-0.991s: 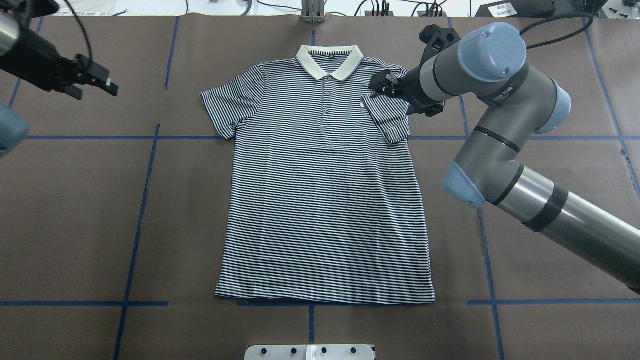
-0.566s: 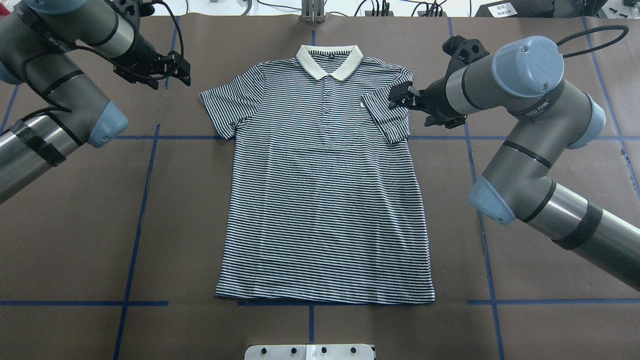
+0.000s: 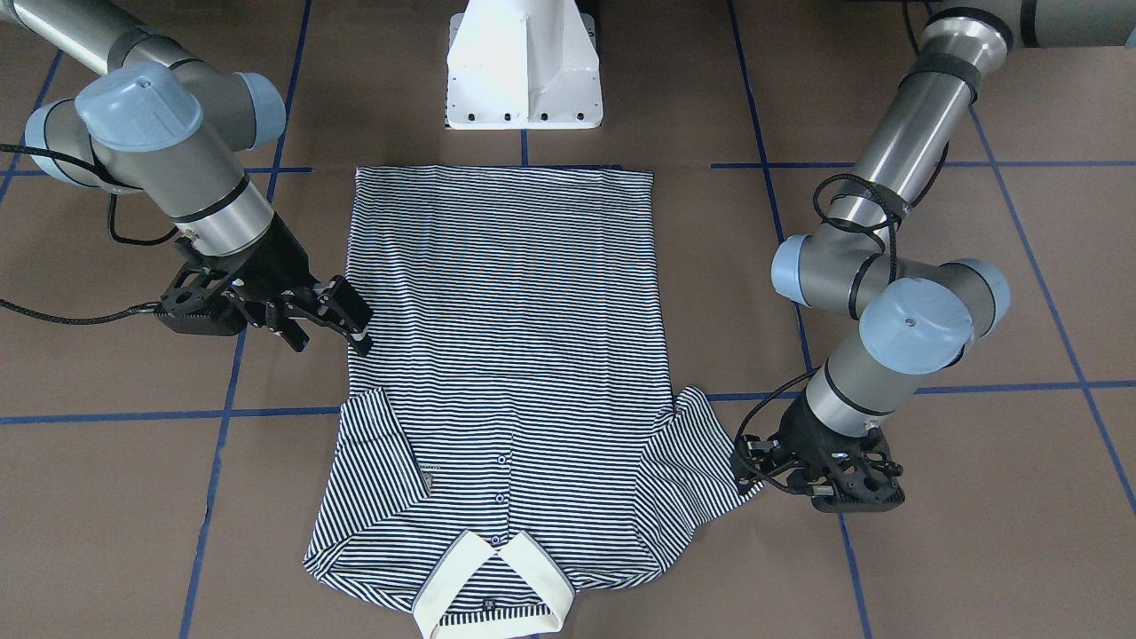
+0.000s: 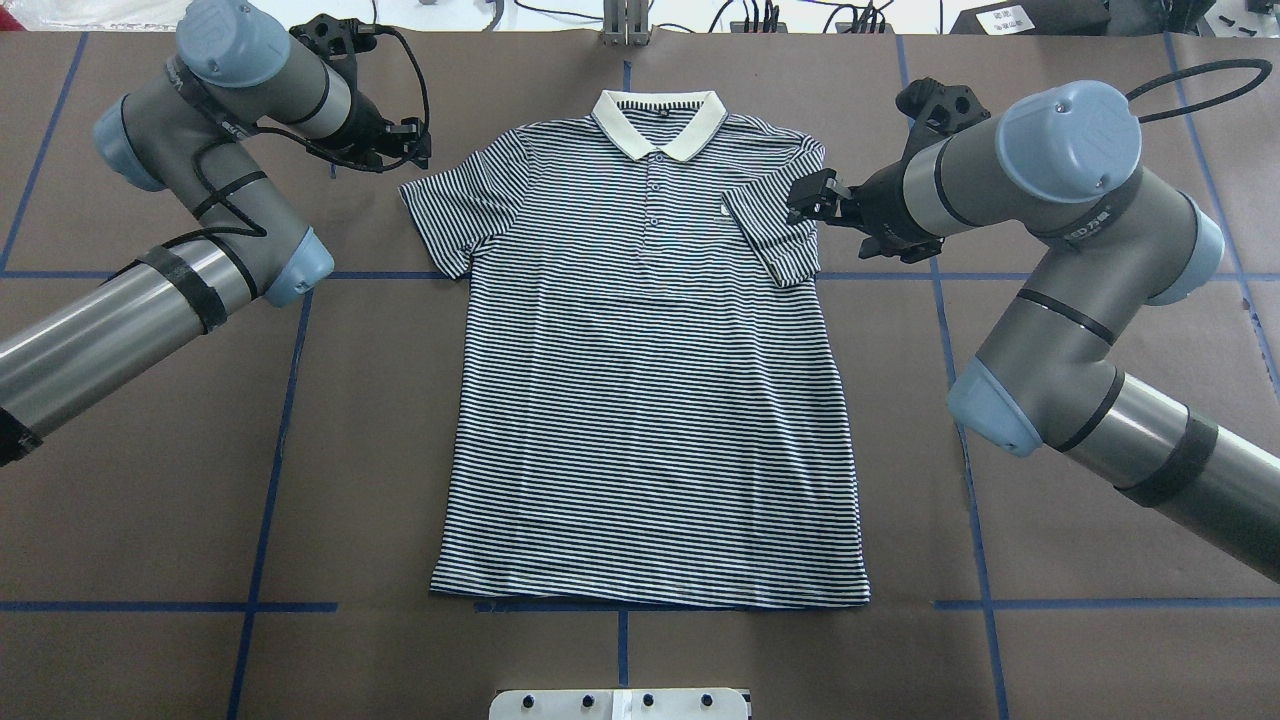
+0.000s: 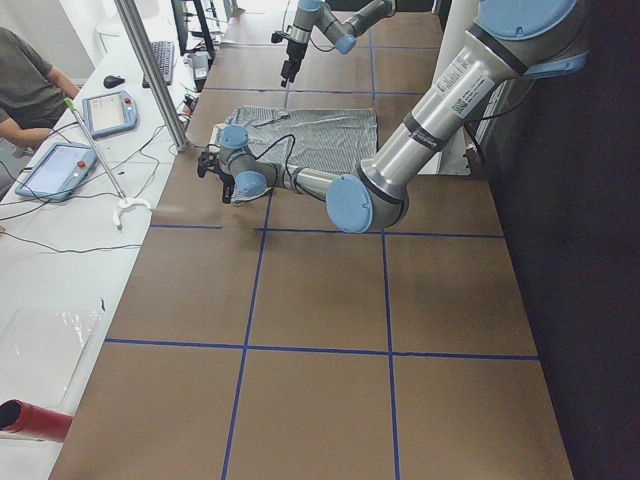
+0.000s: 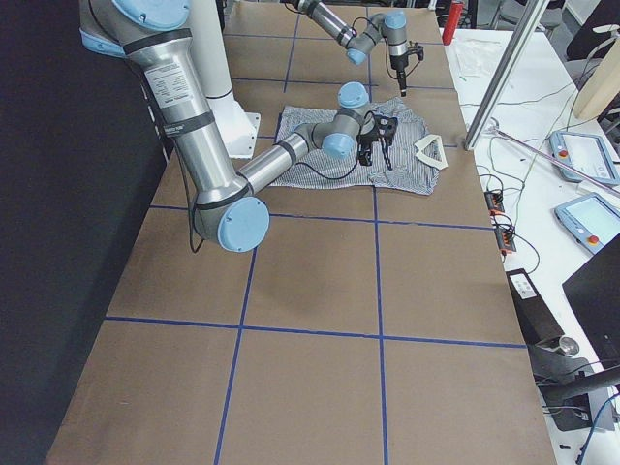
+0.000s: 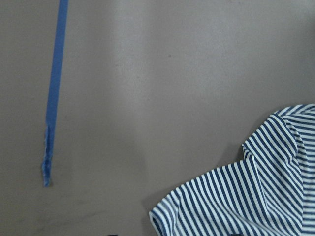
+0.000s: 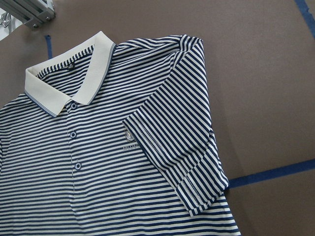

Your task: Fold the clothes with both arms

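Note:
The striped polo shirt (image 4: 650, 400) lies flat, front up, with its cream collar (image 4: 660, 125) at the far side. Its right sleeve (image 4: 775, 230) is folded in over the chest; its left sleeve (image 4: 460, 210) lies spread out. My left gripper (image 4: 420, 145) is open and empty, just outside the left sleeve's outer edge, also seen in the front-facing view (image 3: 748, 466). My right gripper (image 4: 803, 200) is open and empty at the outer edge of the folded sleeve, above the cloth (image 3: 333, 319). The left wrist view shows the sleeve's corner (image 7: 246, 196); the right wrist view shows the folded sleeve (image 8: 172, 147).
The shirt lies on brown table covering marked with blue tape lines (image 4: 290, 400). The white pedestal base (image 3: 524, 71) stands at the near hem. An aluminium post (image 4: 625, 25) and cables are beyond the collar. A desk with tablets (image 5: 45, 170) and a seated person (image 5: 25, 80) is at the far side.
My left arm swung in from the far left until its gripper reached the left sleeve. My right gripper drew back rightward off the folded sleeve to its outer edge. The shirt has not moved.

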Robot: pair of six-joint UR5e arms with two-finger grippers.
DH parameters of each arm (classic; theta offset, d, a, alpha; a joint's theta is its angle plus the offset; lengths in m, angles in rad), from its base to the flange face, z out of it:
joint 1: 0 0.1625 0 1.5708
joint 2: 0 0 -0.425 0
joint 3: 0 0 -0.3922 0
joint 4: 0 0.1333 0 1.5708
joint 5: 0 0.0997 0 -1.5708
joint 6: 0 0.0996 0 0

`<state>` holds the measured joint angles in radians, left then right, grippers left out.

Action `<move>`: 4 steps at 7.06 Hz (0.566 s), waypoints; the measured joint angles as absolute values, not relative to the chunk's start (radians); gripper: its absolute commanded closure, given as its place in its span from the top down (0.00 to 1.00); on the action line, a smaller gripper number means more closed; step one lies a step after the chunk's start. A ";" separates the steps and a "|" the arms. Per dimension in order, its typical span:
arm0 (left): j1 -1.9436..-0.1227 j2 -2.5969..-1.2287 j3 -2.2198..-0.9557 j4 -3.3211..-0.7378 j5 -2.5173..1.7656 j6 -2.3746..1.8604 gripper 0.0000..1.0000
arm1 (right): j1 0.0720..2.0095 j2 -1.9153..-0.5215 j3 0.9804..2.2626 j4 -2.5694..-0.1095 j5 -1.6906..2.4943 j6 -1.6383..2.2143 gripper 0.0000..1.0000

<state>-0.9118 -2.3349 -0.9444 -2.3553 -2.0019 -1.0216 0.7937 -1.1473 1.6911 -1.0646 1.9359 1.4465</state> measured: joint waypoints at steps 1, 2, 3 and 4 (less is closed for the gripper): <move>-0.906 -2.335 -0.935 -2.365 -1.992 -1.022 0.48 | 0.793 -1.147 1.689 -1.065 1.936 1.447 1.00; -0.901 -2.335 -0.931 -2.370 -1.988 -1.022 0.45 | 0.793 -1.147 1.688 -1.065 1.935 1.447 1.00; -0.899 -2.333 -0.930 -2.371 -1.987 -1.022 0.45 | 0.792 -1.146 1.687 -1.065 1.935 1.447 1.00; -0.898 -2.330 -0.930 -2.372 -1.987 -1.021 0.44 | 0.792 -1.145 1.686 -1.065 1.934 1.446 1.00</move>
